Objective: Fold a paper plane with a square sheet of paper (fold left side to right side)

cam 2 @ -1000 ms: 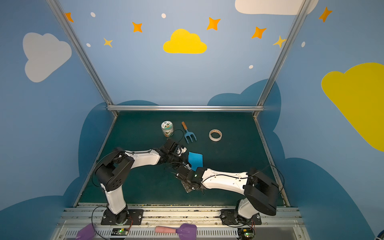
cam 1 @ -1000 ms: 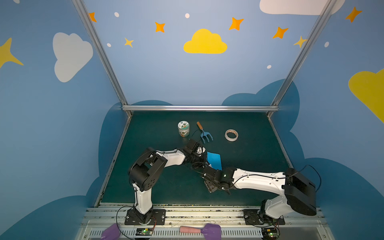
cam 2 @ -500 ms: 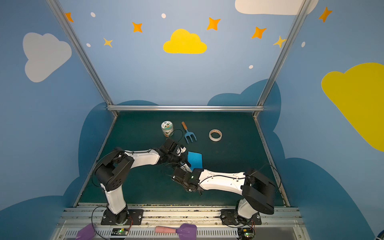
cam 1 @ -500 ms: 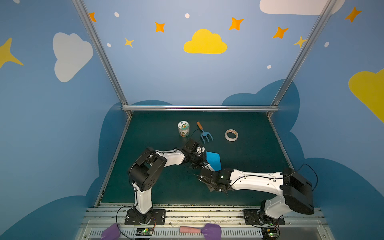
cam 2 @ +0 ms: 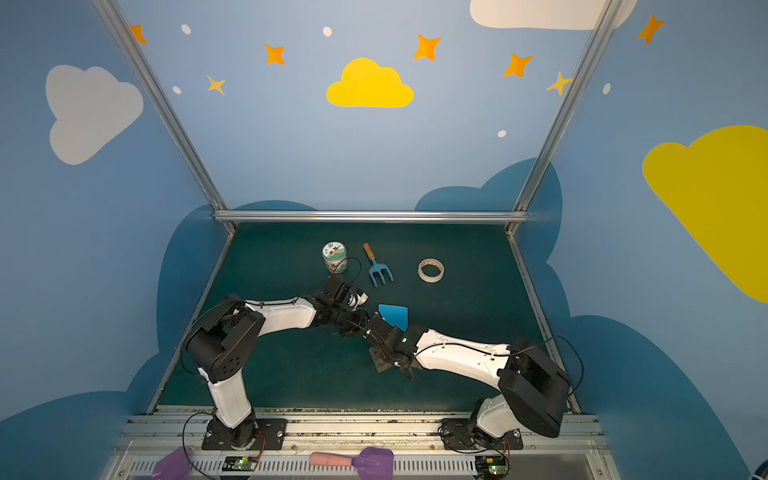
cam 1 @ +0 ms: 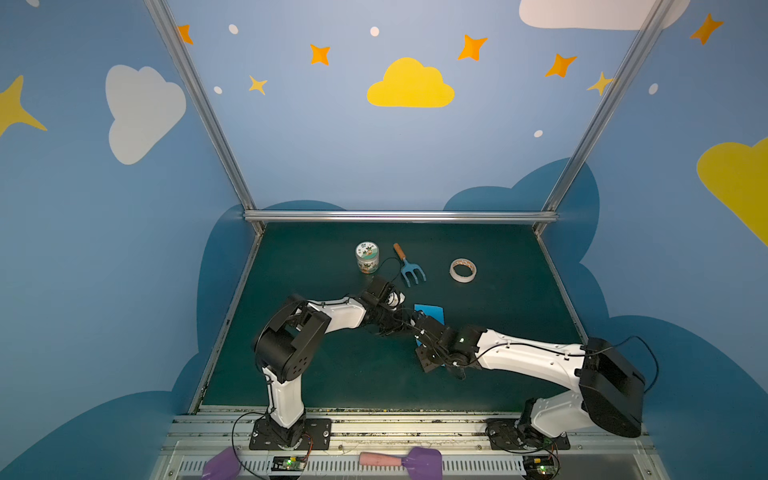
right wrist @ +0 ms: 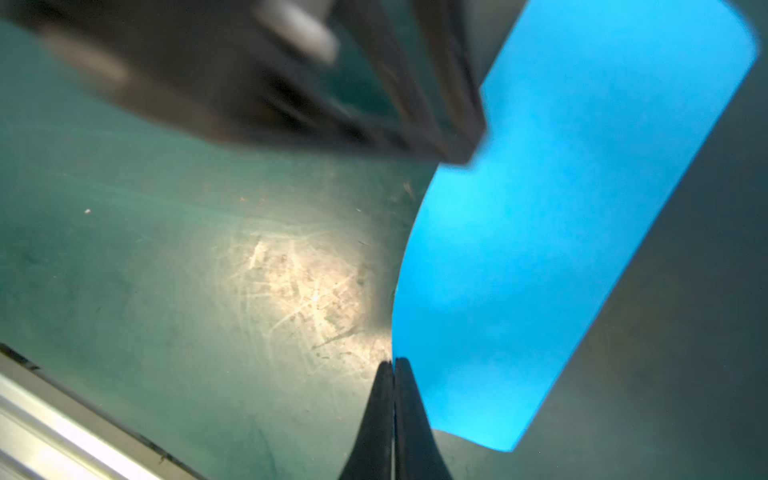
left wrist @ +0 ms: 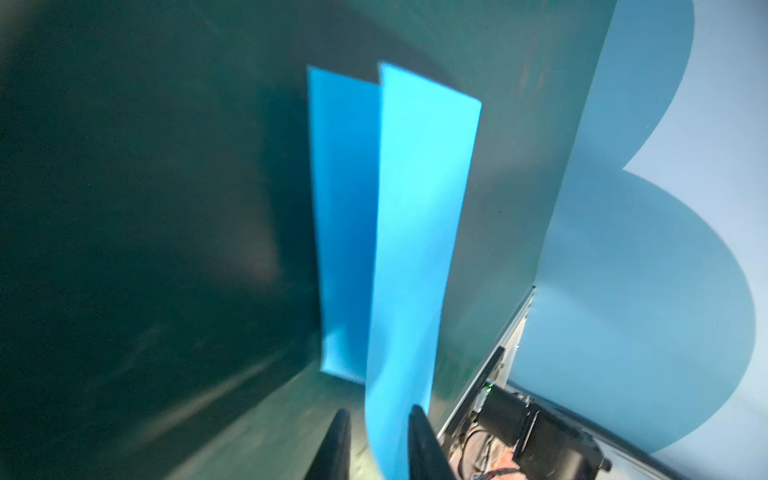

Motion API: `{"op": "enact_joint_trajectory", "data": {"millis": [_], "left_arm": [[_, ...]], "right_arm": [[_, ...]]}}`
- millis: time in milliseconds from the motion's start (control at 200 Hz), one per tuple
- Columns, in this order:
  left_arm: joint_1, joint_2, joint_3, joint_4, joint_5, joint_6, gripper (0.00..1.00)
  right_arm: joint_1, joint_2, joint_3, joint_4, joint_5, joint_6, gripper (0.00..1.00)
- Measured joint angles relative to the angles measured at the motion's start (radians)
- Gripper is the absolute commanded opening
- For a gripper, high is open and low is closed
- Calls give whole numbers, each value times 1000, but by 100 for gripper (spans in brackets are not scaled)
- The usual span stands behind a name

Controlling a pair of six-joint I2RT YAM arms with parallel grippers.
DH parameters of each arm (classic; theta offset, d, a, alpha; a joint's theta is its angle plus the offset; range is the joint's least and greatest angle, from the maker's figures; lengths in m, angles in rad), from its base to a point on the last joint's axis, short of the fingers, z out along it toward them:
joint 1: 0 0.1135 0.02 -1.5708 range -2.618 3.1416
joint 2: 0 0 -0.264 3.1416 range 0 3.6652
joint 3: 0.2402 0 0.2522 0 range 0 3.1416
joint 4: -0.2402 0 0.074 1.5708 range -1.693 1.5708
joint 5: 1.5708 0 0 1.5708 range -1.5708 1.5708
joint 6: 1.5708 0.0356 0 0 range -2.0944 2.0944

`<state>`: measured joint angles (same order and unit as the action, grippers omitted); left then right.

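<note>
The square sheet of paper (left wrist: pixel 419 216) lies on the dark green mat (cam 1: pixel 332 374) near the middle of the table, right where the two grippers meet. It is not flat. In the left wrist view one part rests on the mat, while a brighter part rises off it in a loose curve and runs straight into the left gripper (left wrist: pixel 380 409). That gripper's fingers (left wrist: pixel 422 444) stand spread, with the raised edge of the sheet in the gap between them, close against one finger and clear of the other, so they do not clamp it.

The right gripper (right wrist: pixel 393 363) has its jaws pressed together with no gap to see. Its tips sit at the sheet's curved edge, a little way along that edge from the left gripper, which shows blurred in the right wrist view. Whether a sliver of paper is nipped between those tips cannot be told. In both top views the right gripper reaches across the middle and covers the near part of the paper, so the sheet (cam 1: pixel 432 312) shows only its far part, just beyond that gripper's tips and just to the right of the left gripper's.

Beyond the left gripper, toward the back wall, a small blue fork (cam 1: pixel 409 270) with a wooden handle lies flat, well apart from the sheet. A small printed jar (cam 1: pixel 367 257) stands to the left of the fork. A tape roll (cam 1: pixel 463 270) lies to its right, well beyond the right gripper's tips. Behind both arms, on the front rail, lies a purple scoop (cam 1: pixel 422 461) with a pink handle.
</note>
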<state>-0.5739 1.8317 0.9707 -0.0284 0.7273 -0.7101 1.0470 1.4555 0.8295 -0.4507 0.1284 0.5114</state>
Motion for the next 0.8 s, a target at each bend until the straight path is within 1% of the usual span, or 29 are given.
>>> {"op": "enact_joint_trajectory", "data": {"millis": [150,295,395,591,801], "left_arm": [[60,-55,18,-68,-7,29,26],[61,-37,125,-122,-7,63,15],[46,14,213,-144,-2,77,11],[-11,165,357,-196,2,108,8],[-54,269,412,-248,2,132,6]], "right_arm": [[-38,0,-48,43,-85,0,0],[-50,0,-56,74,-137,0,0],[-51,0,-56,94,-156,2,0],[-57,-1,-61,117,-180,6,0],[-74,-3,-77,136,-202,9,0]]}}
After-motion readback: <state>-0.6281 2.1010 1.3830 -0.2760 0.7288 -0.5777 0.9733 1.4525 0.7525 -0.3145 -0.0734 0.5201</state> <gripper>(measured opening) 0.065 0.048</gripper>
